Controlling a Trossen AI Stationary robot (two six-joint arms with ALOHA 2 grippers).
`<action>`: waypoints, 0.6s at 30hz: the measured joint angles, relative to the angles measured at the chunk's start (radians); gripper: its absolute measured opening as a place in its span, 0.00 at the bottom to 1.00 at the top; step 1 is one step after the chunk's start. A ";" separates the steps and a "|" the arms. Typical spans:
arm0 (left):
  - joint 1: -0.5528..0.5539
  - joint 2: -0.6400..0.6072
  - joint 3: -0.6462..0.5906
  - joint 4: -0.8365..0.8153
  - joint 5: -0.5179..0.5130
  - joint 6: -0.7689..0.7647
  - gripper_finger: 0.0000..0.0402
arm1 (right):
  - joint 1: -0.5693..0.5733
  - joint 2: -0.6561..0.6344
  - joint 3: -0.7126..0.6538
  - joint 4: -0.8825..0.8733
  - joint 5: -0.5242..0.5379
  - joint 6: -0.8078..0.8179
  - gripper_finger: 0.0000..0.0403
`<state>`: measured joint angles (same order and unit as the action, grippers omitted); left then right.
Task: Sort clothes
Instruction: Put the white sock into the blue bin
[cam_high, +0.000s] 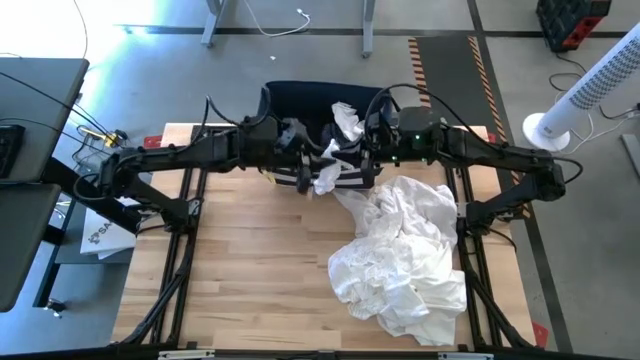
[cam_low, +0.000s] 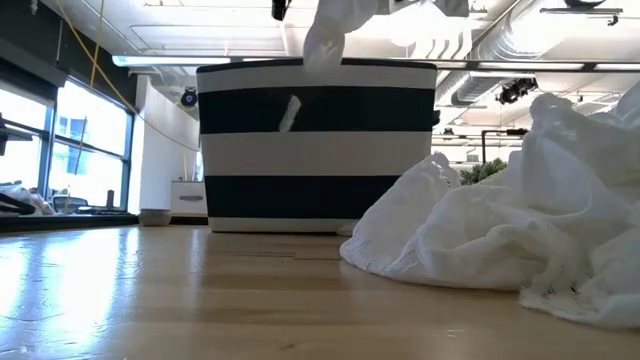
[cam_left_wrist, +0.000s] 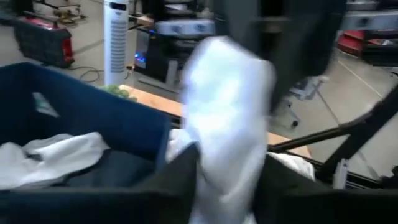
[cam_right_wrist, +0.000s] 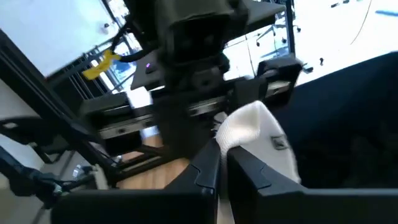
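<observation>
From above, both arms meet over the striped bin (cam_high: 300, 100) at the far edge of the table (cam_high: 250, 260). The left gripper (cam_high: 312, 160) is closing on a white garment (cam_high: 326, 178) that hangs over the near wall of the bin. The right gripper (cam_high: 362, 130) holds the same white garment (cam_high: 347, 120) above the inside of the bin. A big pile of white clothes (cam_high: 405, 255) lies on the table, on the right side, near the bin.

At table height, the bin (cam_low: 318, 145) stands behind the pile (cam_low: 500, 230), and a white piece (cam_low: 325, 35) hangs above its rim.

From the left wrist, the fingers are still closing on the white garment (cam_left_wrist: 227, 118), and one pale cloth (cam_left_wrist: 53, 155) already lies inside the bin (cam_left_wrist: 112, 118).

From the right wrist, the fingers are nearly together and pinch a white ribbed piece (cam_right_wrist: 255, 134), perhaps a sock, though it is blurred.

I judge the sorting is only at its beginning: a few pieces are in the bin, most whites wait on the table.
</observation>
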<state>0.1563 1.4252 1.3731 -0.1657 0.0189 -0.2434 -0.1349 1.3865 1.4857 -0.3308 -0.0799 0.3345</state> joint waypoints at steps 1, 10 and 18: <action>0.012 -0.004 0.000 -0.008 0.001 -0.002 0.14 | 0.000 0.000 0.000 0.002 0.000 0.016 0.05; 0.200 -0.030 0.175 -0.143 -0.064 0.176 0.02 | -0.005 -0.073 0.000 0.007 0.032 0.069 0.14; 0.415 0.014 0.206 -0.335 -0.067 0.181 0.10 | -0.003 -0.115 0.001 -0.003 0.049 0.090 0.14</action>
<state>0.5709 1.4396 1.5789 -0.5009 -0.0484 -0.0623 -0.1382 1.2716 1.4864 -0.3339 -0.0311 0.4241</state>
